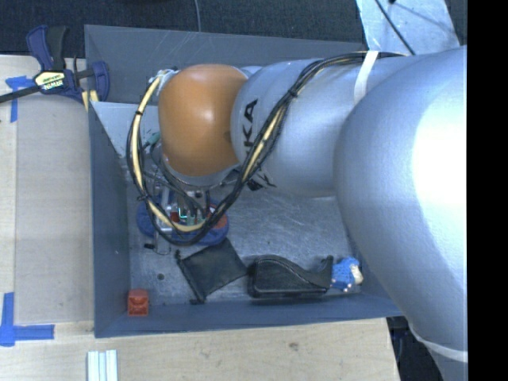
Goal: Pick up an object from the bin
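Arm (317,133) across the bin (107,244), wrist (198,117) down at left

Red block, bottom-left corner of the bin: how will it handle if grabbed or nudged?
The red block looks boxy and rigid: probably stiff, unlikely to roll. Small, so likely light and apt to slide when pushed. It lies near the bin corner, which may crowd a grasp.

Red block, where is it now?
The red block sits in the lower-left corner of the bin in the camera view, left of the dark flat square.
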Tool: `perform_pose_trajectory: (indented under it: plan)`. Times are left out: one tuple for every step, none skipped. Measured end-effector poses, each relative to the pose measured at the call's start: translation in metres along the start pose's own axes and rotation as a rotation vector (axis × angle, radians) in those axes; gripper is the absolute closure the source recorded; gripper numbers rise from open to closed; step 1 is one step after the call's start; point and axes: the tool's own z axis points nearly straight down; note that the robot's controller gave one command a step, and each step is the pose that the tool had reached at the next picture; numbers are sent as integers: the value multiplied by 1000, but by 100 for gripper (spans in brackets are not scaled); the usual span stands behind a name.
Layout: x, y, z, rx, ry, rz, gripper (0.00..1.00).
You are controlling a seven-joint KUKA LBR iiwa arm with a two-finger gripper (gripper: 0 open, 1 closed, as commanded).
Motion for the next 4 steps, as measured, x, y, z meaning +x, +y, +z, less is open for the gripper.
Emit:
perform_pose_trajectory:
  plan:
    - [0, -40, 72, -2, -10, -64, 0]
    - [0, -37, 66, -3, -6, -66, 100]
    - [-12, -48, -59, -3, -18, -110, 100]
    - [-15, -93, -166, 1, -15, -538, 100]
